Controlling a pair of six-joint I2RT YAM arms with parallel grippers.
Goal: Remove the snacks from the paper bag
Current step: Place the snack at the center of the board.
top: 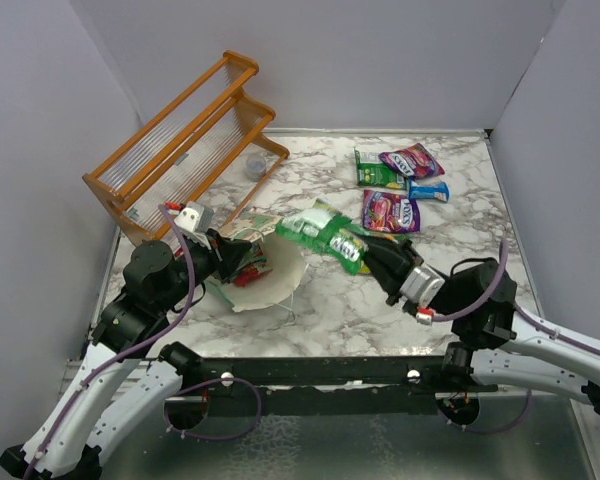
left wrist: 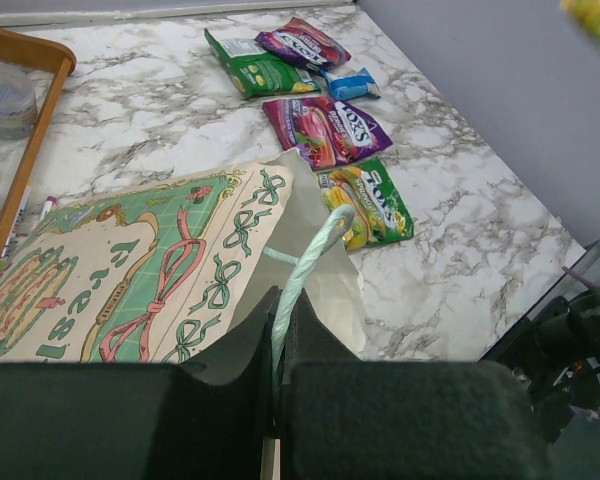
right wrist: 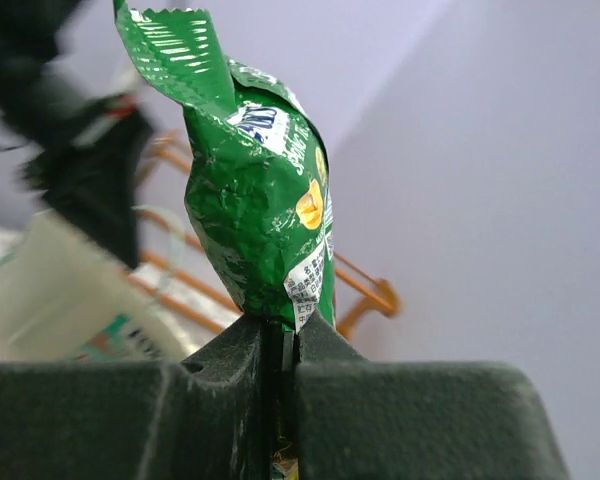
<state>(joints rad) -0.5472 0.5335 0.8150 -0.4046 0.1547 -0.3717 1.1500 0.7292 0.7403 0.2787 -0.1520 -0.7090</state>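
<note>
Green packet [top: 325, 232] in right gripper [right wrist: 283, 332], five packets [top: 390, 211] on table [top: 380, 310], one paper bag [left wrist: 160, 270]

You are looking at a robot test cell, not a home. Plain grey-violet panels [top: 380, 60] close the marble-pattern table [top: 380, 300] on three sides. The left arm [top: 130, 310] and the right arm [top: 490, 300] stand on a black rail [top: 310, 372] at its near edge (purple cables [top: 503, 268] run loose along them).
</note>
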